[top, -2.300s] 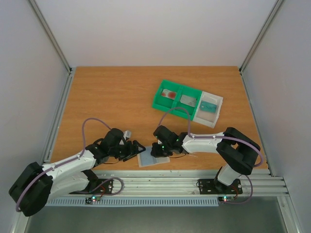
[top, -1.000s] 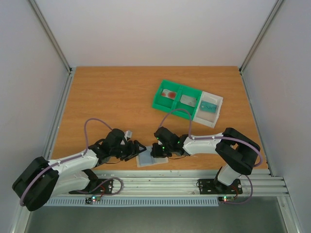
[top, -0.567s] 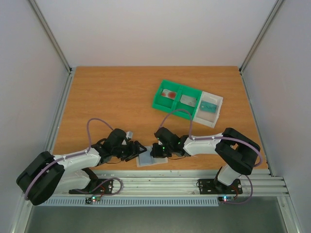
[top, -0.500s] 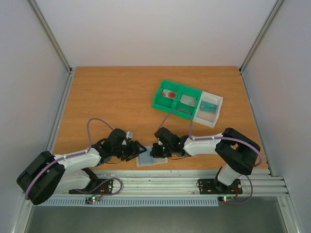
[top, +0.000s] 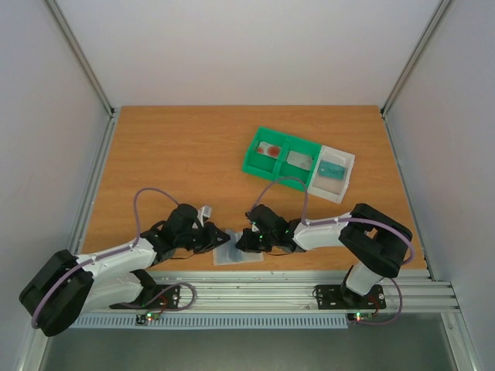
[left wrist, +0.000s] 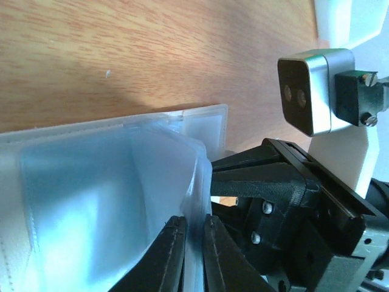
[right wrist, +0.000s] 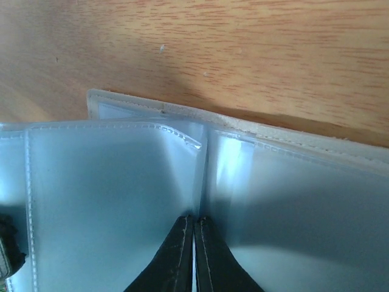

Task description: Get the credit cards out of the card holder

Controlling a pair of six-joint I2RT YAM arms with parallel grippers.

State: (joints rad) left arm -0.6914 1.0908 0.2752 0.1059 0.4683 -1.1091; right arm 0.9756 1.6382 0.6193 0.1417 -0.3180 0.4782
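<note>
Near edge, centre-left: I see the left gripper clenched on a clear inner leaf of the card holder, lying open on the table. Just right, the right gripper pinches a leaf at the fold.

Tabletop tally, overhead
One card holder, one green two-compartment tray, one white tray; three cards: red-marked card, grey card, teal card; two grippers: left gripper, right gripper.

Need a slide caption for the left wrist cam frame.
Left tool pinches a clear inner sleeve of the open card holder while the right tool meets it from the opposite side.
</note>
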